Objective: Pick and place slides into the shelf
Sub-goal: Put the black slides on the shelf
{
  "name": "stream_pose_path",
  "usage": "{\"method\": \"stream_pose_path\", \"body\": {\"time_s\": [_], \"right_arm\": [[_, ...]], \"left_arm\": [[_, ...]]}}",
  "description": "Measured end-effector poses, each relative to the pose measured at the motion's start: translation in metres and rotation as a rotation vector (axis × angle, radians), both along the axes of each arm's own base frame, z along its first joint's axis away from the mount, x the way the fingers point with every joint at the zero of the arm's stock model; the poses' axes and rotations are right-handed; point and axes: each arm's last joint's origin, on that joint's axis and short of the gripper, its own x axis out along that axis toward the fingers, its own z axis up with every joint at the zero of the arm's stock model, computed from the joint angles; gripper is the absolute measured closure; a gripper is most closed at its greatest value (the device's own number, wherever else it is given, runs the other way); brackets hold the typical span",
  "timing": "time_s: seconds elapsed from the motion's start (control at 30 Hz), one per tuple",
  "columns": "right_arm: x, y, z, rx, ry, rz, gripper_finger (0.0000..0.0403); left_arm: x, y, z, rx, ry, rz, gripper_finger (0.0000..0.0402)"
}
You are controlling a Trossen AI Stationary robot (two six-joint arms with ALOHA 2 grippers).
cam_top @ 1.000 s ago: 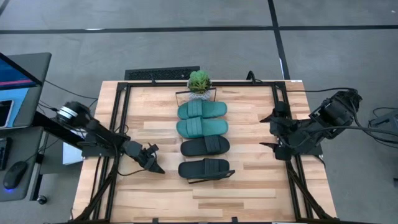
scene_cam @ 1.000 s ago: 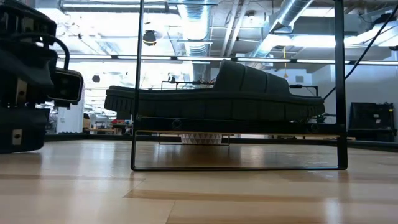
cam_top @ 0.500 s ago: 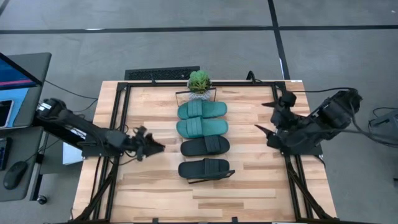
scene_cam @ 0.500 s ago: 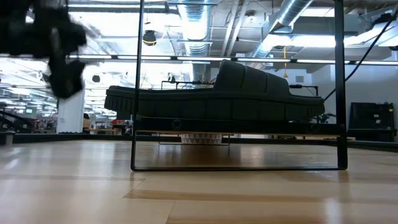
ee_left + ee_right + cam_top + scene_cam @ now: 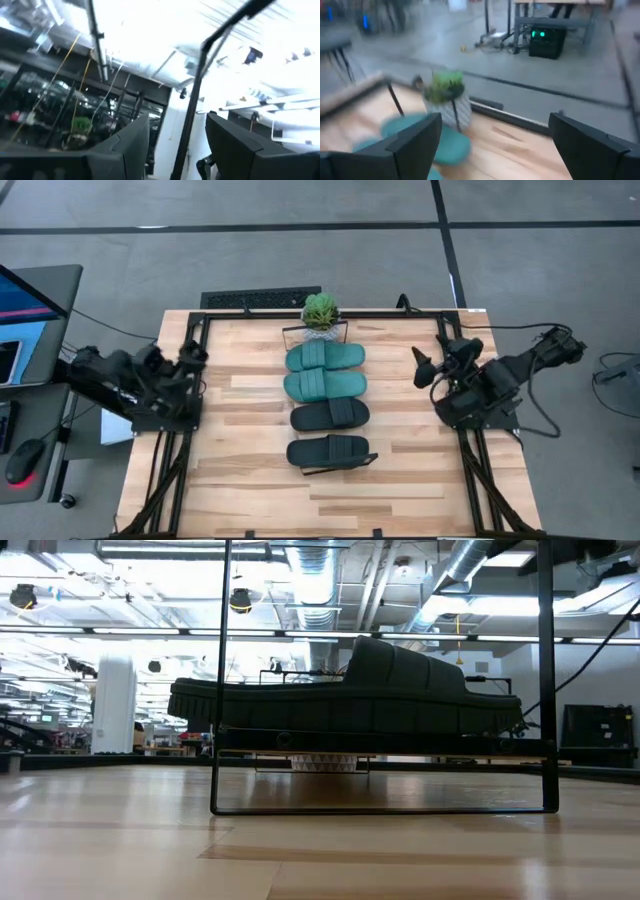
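Four rubbery wide-strap slides (image 5: 327,402) (two teal, two black) are seen lined on the narrow light-wood shelf (image 5: 325,335), mid-tabletop (image 5: 400,480). Left claw (image 5: 188,355) is part open and right claw (image 5: 432,362) is spread wide, empty, at opposite edges.

Overhead looks straight down, low level at tabletop, wrists outward
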Motion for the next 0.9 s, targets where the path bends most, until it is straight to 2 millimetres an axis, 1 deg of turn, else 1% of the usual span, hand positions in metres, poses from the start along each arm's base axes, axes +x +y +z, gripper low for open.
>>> {"method": "stream_pose_path", "body": {"time_s": [0.07, 0.17, 0.23, 0.37, 0.4, 0.43, 0.5, 0.57, 0.73, 0.8, 0.9], "right_arm": [[0.002, 0.001, -0.011, 0.025, -0.119, -0.043, 0.0047], [0.01, 0.008, -0.02, 0.04, -0.26, -0.052, 0.0057], [0.018, 0.015, -0.021, 0.044, -0.303, -0.037, 0.0065], [0.033, 0.027, -0.022, 0.043, -0.288, 0.011, 0.0076], [0.036, 0.029, -0.022, 0.039, -0.286, 0.019, 0.0078], [0.04, 0.031, -0.023, 0.035, -0.279, 0.026, 0.0078], [0.046, 0.032, -0.022, 0.024, -0.272, 0.029, 0.0078], [0.053, 0.03, -0.021, 0.002, -0.252, 0.019, 0.0076], [0.062, 0.015, -0.017, 0.0, -0.285, -0.061, 0.008], [0.062, 0.008, -0.016, -0.032, -0.223, -0.066, 0.0084], [0.061, 0.001, -0.014, -0.07, -0.071, -0.022, 0.0093]], "left_arm": [[-0.004, 0.001, 0.016, 0.065, 0.002, 0.017, 0.0222], [-0.007, 0.003, 0.03, 0.15, 0.117, 0.065, 0.0246], [-0.008, 0.004, 0.035, 0.187, 0.199, 0.091, 0.0276], [-0.014, 0.008, 0.043, 0.259, 0.315, 0.153, 0.0362], [-0.016, 0.009, 0.044, 0.278, 0.342, 0.165, 0.038], [-0.018, 0.01, 0.045, 0.287, 0.375, 0.184, 0.039], [-0.021, 0.013, 0.045, 0.294, 0.447, 0.229, 0.0393], [-0.023, 0.014, 0.044, 0.288, 0.491, 0.235, 0.0398], [-0.025, 0.015, 0.044, 0.251, 0.5, 0.209, 0.0398], [-0.025, 0.015, 0.044, 0.243, 0.5, 0.204, 0.0396], [-0.025, 0.015, 0.043, 0.25, 0.509, 0.211, 0.0395]]}}
